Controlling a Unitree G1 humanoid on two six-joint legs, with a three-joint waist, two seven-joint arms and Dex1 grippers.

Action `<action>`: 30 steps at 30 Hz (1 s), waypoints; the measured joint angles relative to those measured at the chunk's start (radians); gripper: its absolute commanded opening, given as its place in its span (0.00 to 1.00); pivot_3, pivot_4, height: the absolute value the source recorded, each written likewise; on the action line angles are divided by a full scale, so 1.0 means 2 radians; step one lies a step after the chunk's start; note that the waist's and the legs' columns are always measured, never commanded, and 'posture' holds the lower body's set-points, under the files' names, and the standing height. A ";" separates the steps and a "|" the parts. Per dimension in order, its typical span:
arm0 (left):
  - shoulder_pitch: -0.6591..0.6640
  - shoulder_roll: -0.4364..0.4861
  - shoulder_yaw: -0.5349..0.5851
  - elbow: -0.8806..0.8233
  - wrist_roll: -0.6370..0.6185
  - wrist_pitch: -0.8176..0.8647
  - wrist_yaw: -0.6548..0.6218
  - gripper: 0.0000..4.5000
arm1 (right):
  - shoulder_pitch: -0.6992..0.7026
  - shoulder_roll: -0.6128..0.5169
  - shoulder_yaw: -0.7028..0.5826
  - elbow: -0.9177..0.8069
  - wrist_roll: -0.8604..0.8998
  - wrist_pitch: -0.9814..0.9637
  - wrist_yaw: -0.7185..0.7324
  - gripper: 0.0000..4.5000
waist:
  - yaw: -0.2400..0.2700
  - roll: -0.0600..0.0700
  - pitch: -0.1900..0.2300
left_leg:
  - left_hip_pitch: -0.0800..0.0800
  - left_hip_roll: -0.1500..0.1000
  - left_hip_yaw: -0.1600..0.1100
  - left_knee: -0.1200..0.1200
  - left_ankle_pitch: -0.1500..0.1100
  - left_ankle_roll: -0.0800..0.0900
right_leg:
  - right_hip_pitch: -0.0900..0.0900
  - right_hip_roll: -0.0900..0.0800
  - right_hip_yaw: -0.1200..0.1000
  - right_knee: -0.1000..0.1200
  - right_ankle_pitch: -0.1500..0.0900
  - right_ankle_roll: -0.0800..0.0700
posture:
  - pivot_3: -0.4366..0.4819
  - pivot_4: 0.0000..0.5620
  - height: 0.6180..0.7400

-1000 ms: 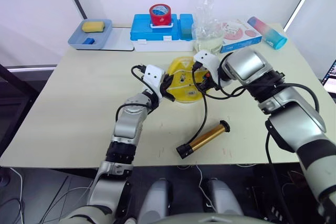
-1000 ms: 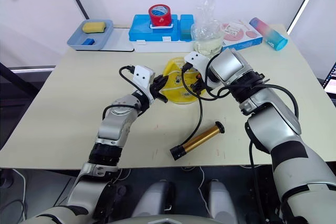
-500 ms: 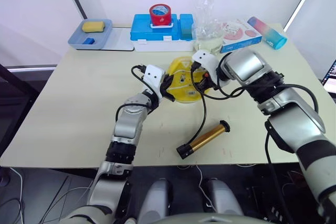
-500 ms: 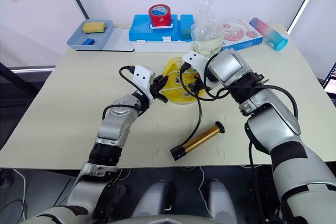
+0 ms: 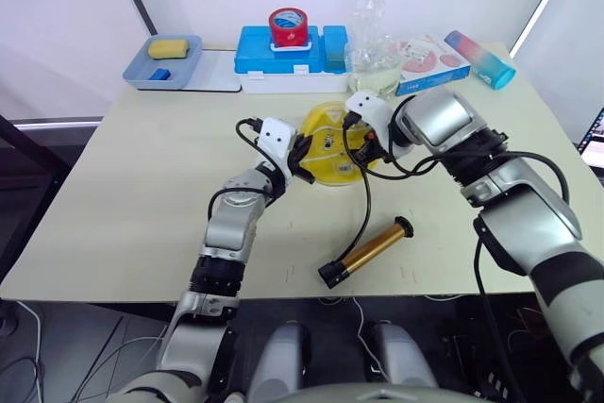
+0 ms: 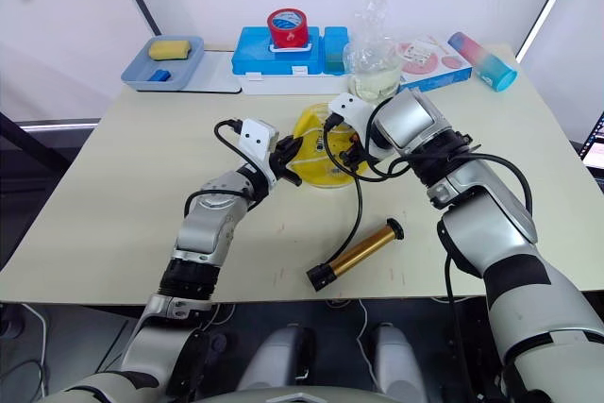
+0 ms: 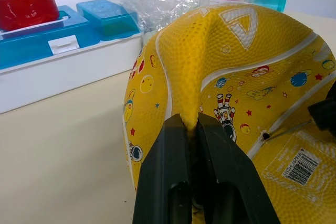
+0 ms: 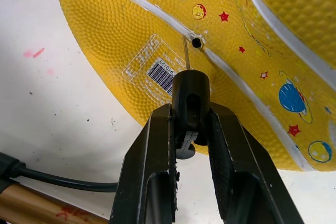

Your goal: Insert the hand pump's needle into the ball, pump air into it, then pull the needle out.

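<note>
The ball is yellow and sagging, and lies at the middle of the table. My left gripper is shut on a raised fold of its skin at its left edge. My right gripper is shut on the black fitting of the needle. The thin metal tip lies against the ball, close beside the small valve hole; I cannot tell whether it has entered. The hand pump lies on the table nearer me, and its black hose runs up to the right gripper.
Along the far edge stand a blue tray with a yellow sponge, a blue box with a red tape roll on top, a clear plastic bag, a pink box and a pink-and-blue bottle.
</note>
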 measured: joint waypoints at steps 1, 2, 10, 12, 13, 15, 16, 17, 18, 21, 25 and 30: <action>0.000 0.000 0.000 0.000 0.000 0.001 0.000 0.02 | 0.000 0.000 -0.001 0.000 0.000 0.000 0.000 0.07 | 0.000 0.000 0.000 | 0.000 0.000 0.000 0.000 0.000 0.000 | 0.000 0.000 0.000 0.000 0.000 0.000 | 0.48 0.27 1.00; 0.000 0.000 0.001 0.000 -0.001 0.001 0.000 0.02 | 0.000 0.000 -0.001 0.001 0.000 0.000 0.000 0.07 | 0.000 0.000 0.000 | 0.000 0.000 0.000 0.000 0.000 0.000 | 0.000 0.000 0.000 0.000 0.000 0.000 | 0.48 0.27 1.00; 0.000 0.000 0.001 0.000 -0.005 0.002 0.000 0.02 | 0.000 0.000 -0.001 0.003 -0.002 0.000 0.001 0.07 | 0.000 0.000 0.000 | 0.000 0.000 0.000 0.000 0.000 0.000 | 0.000 0.000 0.000 0.000 0.000 0.000 | 0.48 0.27 1.00; 0.000 0.000 0.001 0.000 -0.005 0.002 0.000 0.02 | 0.000 0.000 -0.001 0.003 -0.002 0.000 0.001 0.07 | 0.000 0.000 0.000 | 0.000 0.000 0.000 0.000 0.000 0.000 | 0.000 0.000 0.000 0.000 0.000 0.000 | 0.48 0.27 1.00; 0.000 0.000 0.001 0.000 -0.006 0.002 0.000 0.02 | 0.000 0.000 -0.001 0.003 -0.002 0.001 0.001 0.07 | 0.000 0.000 0.000 | 0.000 0.000 0.000 0.000 0.000 0.000 | 0.000 0.000 0.000 0.000 0.000 0.000 | 0.48 0.27 1.00; 0.000 0.000 0.001 0.000 -0.007 0.002 0.001 0.02 | 0.000 0.000 -0.001 0.003 -0.003 0.002 0.001 0.07 | 0.000 0.000 0.000 | 0.000 0.000 0.000 0.000 0.000 0.000 | 0.000 0.000 0.000 0.000 0.000 0.000 | 0.48 0.27 1.00; 0.000 0.000 0.001 0.000 -0.007 0.002 0.001 0.02 | 0.000 0.000 -0.001 0.003 -0.003 0.002 0.001 0.07 | 0.000 0.000 0.000 | 0.000 0.000 0.000 0.000 0.000 0.000 | 0.000 0.000 0.000 0.000 0.000 0.000 | 0.48 0.27 1.00; 0.000 0.000 0.001 0.000 -0.008 0.002 0.001 0.02 | 0.000 0.000 -0.001 0.003 -0.003 0.002 0.001 0.07 | 0.000 0.000 0.000 | 0.000 0.000 0.000 0.000 0.000 0.000 | 0.000 0.000 0.000 0.000 0.000 0.000 | 0.48 0.27 1.00; 0.000 0.000 0.003 0.000 -0.008 0.002 0.001 0.02 | 0.000 0.000 -0.001 0.003 -0.004 0.003 0.001 0.07 | 0.000 0.000 0.000 | 0.000 0.000 0.000 0.000 0.000 0.000 | 0.000 0.000 0.000 0.000 0.000 0.000 | 0.48 0.27 1.00; 0.000 -0.001 0.003 0.001 -0.008 0.002 0.002 0.02 | 0.000 0.000 0.000 0.003 -0.004 0.005 0.001 0.07 | 0.000 0.000 0.000 | 0.000 0.000 0.000 0.000 0.000 0.000 | 0.000 0.000 0.000 0.000 0.000 0.000 | 0.48 0.27 1.00; 0.000 -0.001 0.004 0.004 -0.008 0.000 0.002 0.02 | 0.000 0.001 0.000 0.003 -0.004 0.010 0.001 0.07 | 0.000 0.000 0.000 | 0.000 0.000 0.000 0.000 0.000 0.000 | 0.000 0.000 0.000 0.000 0.000 0.000 | 0.48 0.27 1.00; 0.000 -0.002 0.004 0.007 -0.008 -0.003 0.002 0.02 | 0.000 0.001 0.000 0.005 -0.004 0.012 0.000 0.07 | 0.001 0.000 0.000 | 0.001 0.000 0.000 0.000 0.000 0.000 | 0.001 0.000 0.000 0.000 0.000 0.000 | 0.48 0.27 1.00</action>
